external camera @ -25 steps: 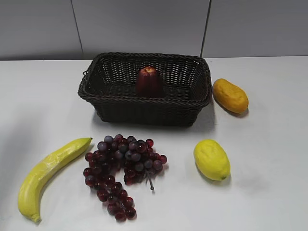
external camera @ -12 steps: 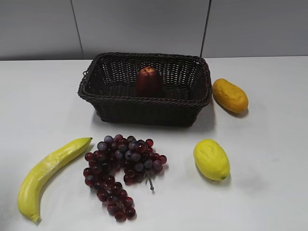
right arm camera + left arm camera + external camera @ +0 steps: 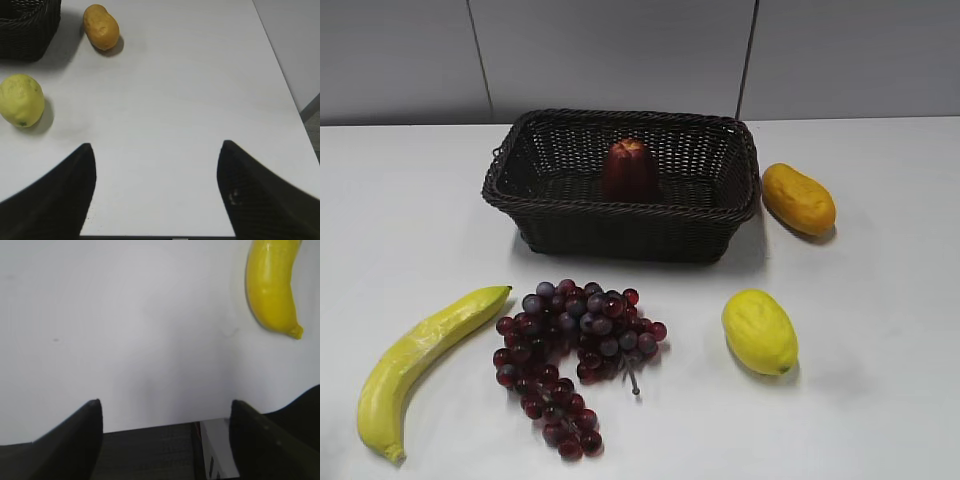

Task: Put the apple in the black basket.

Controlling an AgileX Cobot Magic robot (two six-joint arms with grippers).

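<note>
The dark maroon apple (image 3: 629,168) stands upright inside the black basket (image 3: 620,226) at the back middle of the table. A corner of the basket shows in the right wrist view (image 3: 25,35). Neither gripper shows in the exterior view. My left gripper (image 3: 165,402) is open and empty over bare table near its front edge. My right gripper (image 3: 156,145) is open and empty over bare table at the right.
A yellow banana (image 3: 415,355) lies front left, and it shows in the left wrist view (image 3: 272,287). Purple-red grapes (image 3: 570,350) lie in front of the basket. A yellow lemon (image 3: 760,331) (image 3: 21,100) lies front right, an orange mango (image 3: 799,198) (image 3: 101,27) right of the basket.
</note>
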